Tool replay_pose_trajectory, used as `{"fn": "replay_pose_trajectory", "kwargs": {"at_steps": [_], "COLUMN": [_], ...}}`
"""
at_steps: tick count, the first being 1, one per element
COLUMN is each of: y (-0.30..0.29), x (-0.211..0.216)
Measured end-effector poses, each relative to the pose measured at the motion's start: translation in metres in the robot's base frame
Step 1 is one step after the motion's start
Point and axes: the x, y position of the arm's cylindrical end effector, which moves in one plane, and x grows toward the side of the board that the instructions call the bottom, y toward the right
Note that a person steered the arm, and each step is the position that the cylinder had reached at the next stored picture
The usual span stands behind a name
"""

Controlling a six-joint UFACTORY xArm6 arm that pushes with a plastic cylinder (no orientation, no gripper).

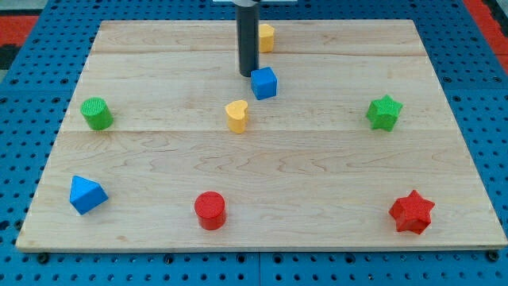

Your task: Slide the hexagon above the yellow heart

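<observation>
The yellow heart (236, 115) lies a little above the board's middle. The yellow hexagon (267, 37) sits near the view's top, partly hidden behind my dark rod. My tip (248, 75) rests just left of and above the blue cube (264, 83), close to touching it. The tip stands below and left of the hexagon, and above the heart.
A green cylinder (97, 114) is at the view's left, a green star (384, 112) at the right. A blue triangular block (86, 195) is at the bottom left, a red cylinder (210, 210) at bottom centre, a red star (412, 212) at bottom right. All lie on the wooden board (317, 175).
</observation>
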Motion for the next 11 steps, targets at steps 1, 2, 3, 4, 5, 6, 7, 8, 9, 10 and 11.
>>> {"fn": "replay_pose_trajectory", "kwargs": {"at_steps": [1, 2, 3, 4, 5, 6, 7, 8, 9, 10, 11], "y": [-0.002, 0.05, 0.07, -0.001, -0.045, -0.06, -0.11, -0.082, -0.103, -0.075, -0.06], "x": [-0.001, -0.085, -0.147, -0.106, -0.044, -0.029, -0.034, -0.007, -0.007, 0.014, 0.014]}}
